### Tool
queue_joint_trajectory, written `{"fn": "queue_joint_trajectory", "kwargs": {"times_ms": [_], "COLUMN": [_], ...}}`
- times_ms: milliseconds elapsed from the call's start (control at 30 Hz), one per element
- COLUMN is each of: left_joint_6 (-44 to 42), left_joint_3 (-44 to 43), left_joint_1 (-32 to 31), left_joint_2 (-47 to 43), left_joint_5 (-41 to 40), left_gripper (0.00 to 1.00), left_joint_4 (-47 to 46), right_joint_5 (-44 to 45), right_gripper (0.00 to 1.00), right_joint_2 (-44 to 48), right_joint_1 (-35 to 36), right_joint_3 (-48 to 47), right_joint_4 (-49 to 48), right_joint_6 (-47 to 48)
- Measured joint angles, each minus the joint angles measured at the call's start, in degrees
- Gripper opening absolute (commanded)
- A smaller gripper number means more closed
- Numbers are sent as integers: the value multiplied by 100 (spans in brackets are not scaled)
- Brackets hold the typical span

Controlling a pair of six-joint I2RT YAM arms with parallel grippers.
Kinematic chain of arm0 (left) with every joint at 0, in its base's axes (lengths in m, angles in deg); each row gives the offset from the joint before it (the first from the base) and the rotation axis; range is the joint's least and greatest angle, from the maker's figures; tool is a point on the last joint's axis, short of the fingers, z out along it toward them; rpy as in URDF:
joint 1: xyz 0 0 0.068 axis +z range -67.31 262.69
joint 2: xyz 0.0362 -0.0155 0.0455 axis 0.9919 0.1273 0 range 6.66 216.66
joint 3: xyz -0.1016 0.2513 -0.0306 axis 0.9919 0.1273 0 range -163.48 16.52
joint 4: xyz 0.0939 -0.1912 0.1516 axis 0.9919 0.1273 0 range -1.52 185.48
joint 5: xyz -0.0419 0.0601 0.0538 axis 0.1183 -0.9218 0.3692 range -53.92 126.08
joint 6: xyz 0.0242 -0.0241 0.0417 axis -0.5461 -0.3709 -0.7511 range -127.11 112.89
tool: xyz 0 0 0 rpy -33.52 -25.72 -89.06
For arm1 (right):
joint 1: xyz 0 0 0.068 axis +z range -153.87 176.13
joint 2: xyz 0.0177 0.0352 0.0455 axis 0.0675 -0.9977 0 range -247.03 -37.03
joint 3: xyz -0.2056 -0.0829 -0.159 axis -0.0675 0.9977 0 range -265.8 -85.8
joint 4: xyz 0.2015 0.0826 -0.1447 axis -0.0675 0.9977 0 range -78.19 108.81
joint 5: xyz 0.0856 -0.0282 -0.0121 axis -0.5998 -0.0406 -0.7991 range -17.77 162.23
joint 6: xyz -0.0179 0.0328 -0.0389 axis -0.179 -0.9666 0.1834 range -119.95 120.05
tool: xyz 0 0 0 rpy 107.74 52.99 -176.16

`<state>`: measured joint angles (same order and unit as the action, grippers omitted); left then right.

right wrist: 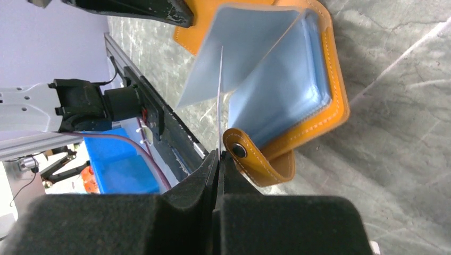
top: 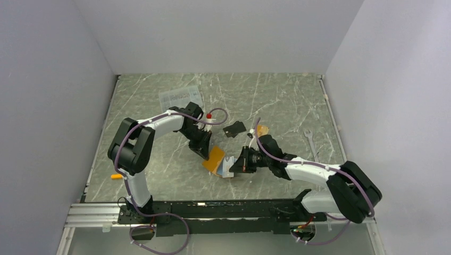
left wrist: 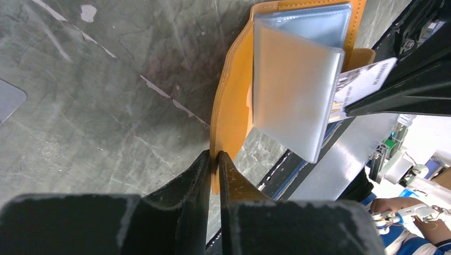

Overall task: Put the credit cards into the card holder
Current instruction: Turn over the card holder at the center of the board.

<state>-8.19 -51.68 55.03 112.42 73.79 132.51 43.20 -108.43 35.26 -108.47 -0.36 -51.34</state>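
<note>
Two robot arms meet at the centre of the overhead view, above a grey marbled table (top: 175, 180). At the centre, the left gripper (left wrist: 215, 155) is opening slightly around the orange cover edge of the card holder (left wrist: 230, 101), which is held open with its pale blue sleeves showing. The right gripper (right wrist: 219, 154) pinches a whitish credit card (right wrist: 220, 90) edge-on, the card's far end between the sleeves, just beside the snap tab (right wrist: 239, 151). Just above them in the overhead view, a black card (top: 234, 128) and an orange-tan card (top: 262, 130) lie flat on the table. A clear plastic box (top: 181, 97) sits toward the upper left.
</note>
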Motion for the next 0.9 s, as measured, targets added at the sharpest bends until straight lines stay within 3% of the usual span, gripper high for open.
{"fn": "queue_joint_trajectory", "kwargs": {"times_ms": [67,200,300,333,567,900], "left_joint_6": [-20,-48,-81,-98,-151,-83], "left_joint_3": [0,0,31,57,345,428], "left_joint_1": [-13,-31,-15,7,330,544], "left_joint_2": [0,0,-4,-9,-22,-22], "left_joint_5": [0,61,282,380,1204,1757], "left_gripper": [34,44,65,67,68,66], "left_joint_4": [-28,-57,-160,-199,-448,-756], "right_joint_5": [-13,-33,-74,-90,-140,-151], "right_gripper": [0,0,0,0,0,0], "right_joint_2": [-221,-673,-986,-1038,-1222,-1484], "right_joint_1": [35,79,83,83,83,153], "right_joint_3": [-48,-109,-109,-109,-109,-105], "right_joint_4": [-114,-385,-601,-649,-994,-1255], "right_joint_6": [-2,-28,-85,-96,-166,-221]}}
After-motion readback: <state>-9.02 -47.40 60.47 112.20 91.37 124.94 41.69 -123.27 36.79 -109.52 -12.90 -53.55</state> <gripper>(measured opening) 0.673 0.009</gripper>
